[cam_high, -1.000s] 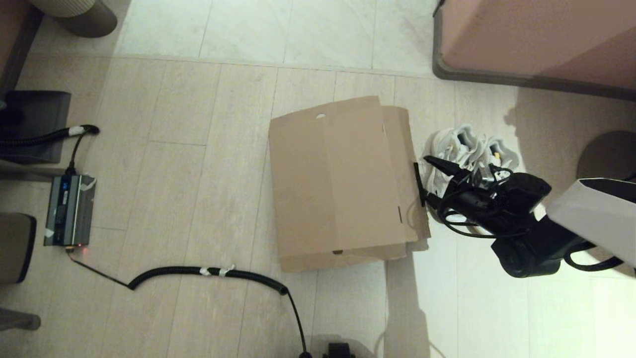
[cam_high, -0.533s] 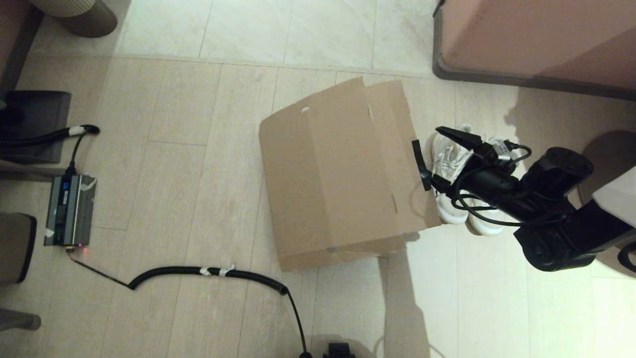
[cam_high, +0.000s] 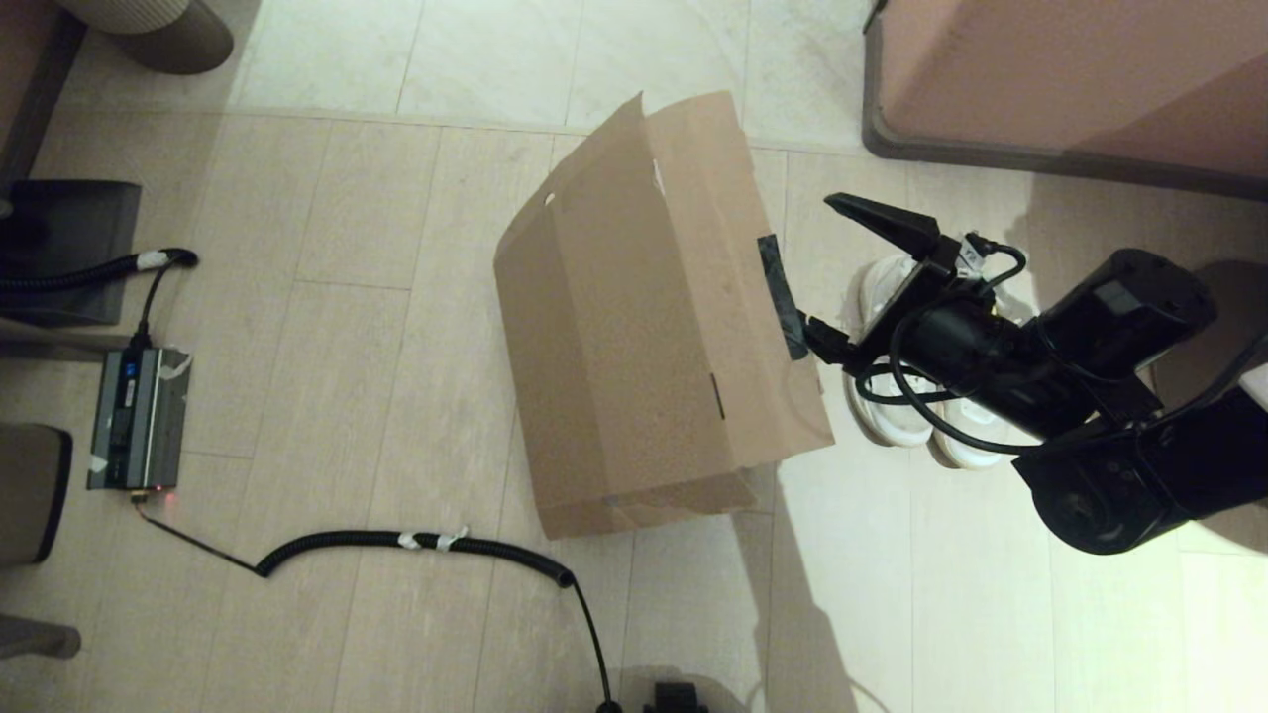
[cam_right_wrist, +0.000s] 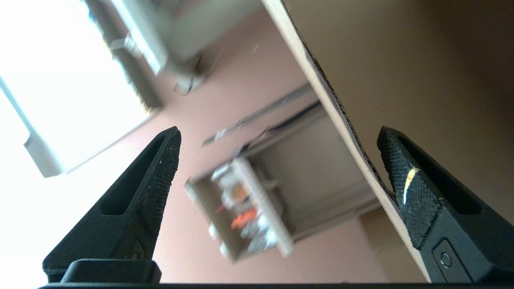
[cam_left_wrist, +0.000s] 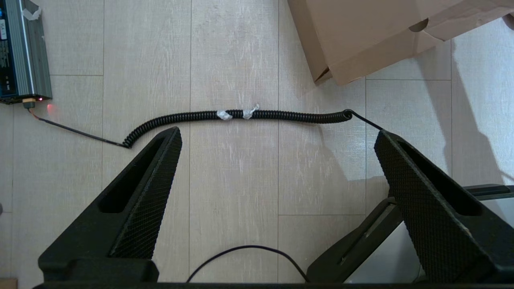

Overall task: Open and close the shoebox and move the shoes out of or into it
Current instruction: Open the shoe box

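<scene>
The brown cardboard shoebox (cam_high: 634,327) stands on the floor in the middle of the head view, its hinged lid tilted steeply up. A black tape strip (cam_high: 783,297) marks the lid's free edge. My right gripper (cam_high: 827,265) is open at that edge, with the lower finger against the lid's underside and the cardboard edge (cam_right_wrist: 341,120) between the fingers. The white and pale-grey shoes (cam_high: 897,416) lie on the floor right of the box, partly hidden by my right arm. My left gripper (cam_left_wrist: 277,132) hangs open over bare floor near the box's near corner (cam_left_wrist: 361,36).
A coiled black cable (cam_high: 426,543) crosses the floor in front of the box, leading to a grey power unit (cam_high: 137,416) at the left. Pink furniture (cam_high: 1070,69) stands at the back right, and a round base (cam_high: 149,30) at the back left.
The lid has swung up from lying flat on the box to steeply raised. My right gripper rose with it at the taped edge, uncovering more of the shoes.
</scene>
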`<state>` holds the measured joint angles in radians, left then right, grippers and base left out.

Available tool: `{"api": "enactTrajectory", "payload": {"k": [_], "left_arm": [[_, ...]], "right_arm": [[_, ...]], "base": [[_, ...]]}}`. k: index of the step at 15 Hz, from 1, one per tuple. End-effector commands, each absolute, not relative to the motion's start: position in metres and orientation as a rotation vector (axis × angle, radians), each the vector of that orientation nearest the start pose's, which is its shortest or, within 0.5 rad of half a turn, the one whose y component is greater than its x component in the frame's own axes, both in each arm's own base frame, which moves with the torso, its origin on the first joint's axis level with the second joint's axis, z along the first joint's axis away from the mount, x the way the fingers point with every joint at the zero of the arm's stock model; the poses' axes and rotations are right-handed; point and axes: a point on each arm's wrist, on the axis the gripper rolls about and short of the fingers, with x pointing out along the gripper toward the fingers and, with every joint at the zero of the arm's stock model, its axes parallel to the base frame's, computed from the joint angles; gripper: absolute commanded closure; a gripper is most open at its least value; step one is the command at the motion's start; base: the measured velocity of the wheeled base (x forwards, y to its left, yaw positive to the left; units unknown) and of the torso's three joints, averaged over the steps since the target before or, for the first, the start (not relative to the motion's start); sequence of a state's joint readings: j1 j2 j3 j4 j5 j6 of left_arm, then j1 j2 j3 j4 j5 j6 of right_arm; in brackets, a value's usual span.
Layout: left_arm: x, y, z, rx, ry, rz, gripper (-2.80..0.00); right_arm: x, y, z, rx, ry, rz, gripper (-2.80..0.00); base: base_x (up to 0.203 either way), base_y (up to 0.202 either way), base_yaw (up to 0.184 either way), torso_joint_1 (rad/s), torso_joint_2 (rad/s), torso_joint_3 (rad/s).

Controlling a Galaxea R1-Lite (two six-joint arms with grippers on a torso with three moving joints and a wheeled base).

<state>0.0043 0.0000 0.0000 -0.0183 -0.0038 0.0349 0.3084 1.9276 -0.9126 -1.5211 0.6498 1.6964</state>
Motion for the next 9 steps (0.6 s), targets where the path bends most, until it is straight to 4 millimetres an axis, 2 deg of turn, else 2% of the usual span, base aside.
{"api": "enactTrajectory", "payload": {"k": [1, 5, 9], "left_arm": [[-0.022, 0.000, 0.075, 0.035, -0.009, 0.000, -2.80], [-0.022, 0.000, 0.075, 0.035, -0.009, 0.000, -2.80], [-0.022, 0.000, 0.075, 0.035, -0.011, 0.002, -2.80]], "right_arm": [[0.313, 0.127, 0.234, 1.418, 0.394, 1.179, -2.80], [0.300, 0.146, 0.245, 1.462, 0.461, 1.257, -2.80], [0.291, 0.187, 0.250, 1.468, 0.546, 1.378, -2.80]], "base": [[0.000, 0.000, 0.000, 0.000, 0.00, 0.000], [0.000, 0.000, 0.000, 0.000, 0.00, 0.000], [0.000, 0.000, 0.000, 0.000, 0.00, 0.000]]}}
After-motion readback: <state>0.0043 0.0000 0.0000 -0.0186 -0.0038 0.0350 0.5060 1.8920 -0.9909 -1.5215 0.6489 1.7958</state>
